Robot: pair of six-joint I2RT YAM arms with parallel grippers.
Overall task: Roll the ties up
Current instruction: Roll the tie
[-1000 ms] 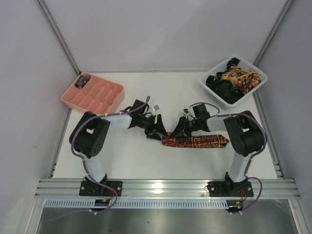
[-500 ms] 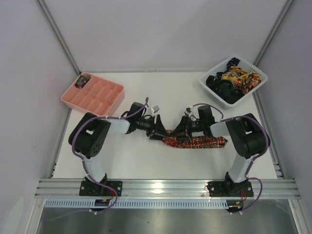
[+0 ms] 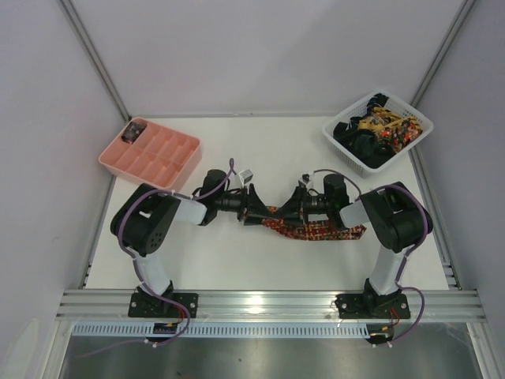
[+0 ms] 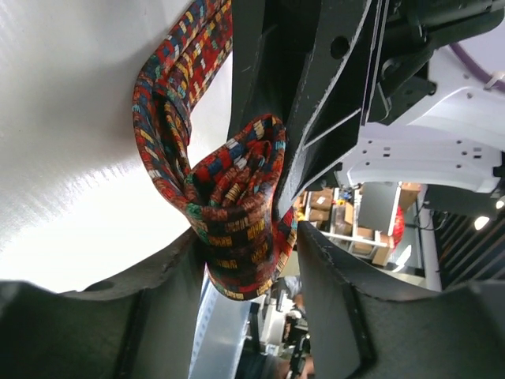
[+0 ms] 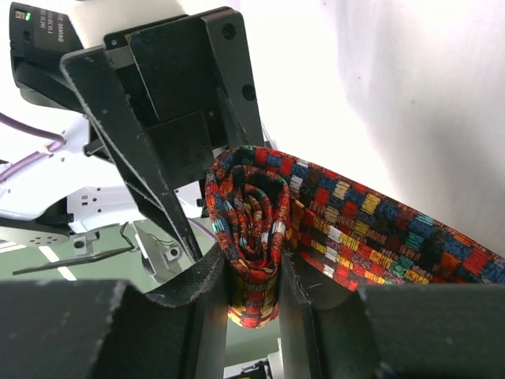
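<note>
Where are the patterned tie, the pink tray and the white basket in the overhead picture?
patterned tie (image 3: 319, 230), top external view, on its flat unrolled stretch.
pink tray (image 3: 138, 172), top external view, on its near outer wall.
white basket (image 3: 344, 153), top external view, on its near-left wall.

Light over the bench (image 3: 237, 260) is bright, even and diffuse, falling from overhead. Shadows under the arms (image 3: 170, 209) are faint and soft-edged. The metal rail (image 3: 260, 300) at the bench's near edge carries a white glare patch. The overhead view is sharp throughout. In both wrist views the bench surface burns out to plain white with a dull sheen. The tie (image 4: 237, 213) is crisp and well coloured. The fingers (image 4: 150, 316) of the left gripper (image 4: 248, 237) and of the right gripper (image 5: 252, 272), close to the lens, read dark and soft.
</note>
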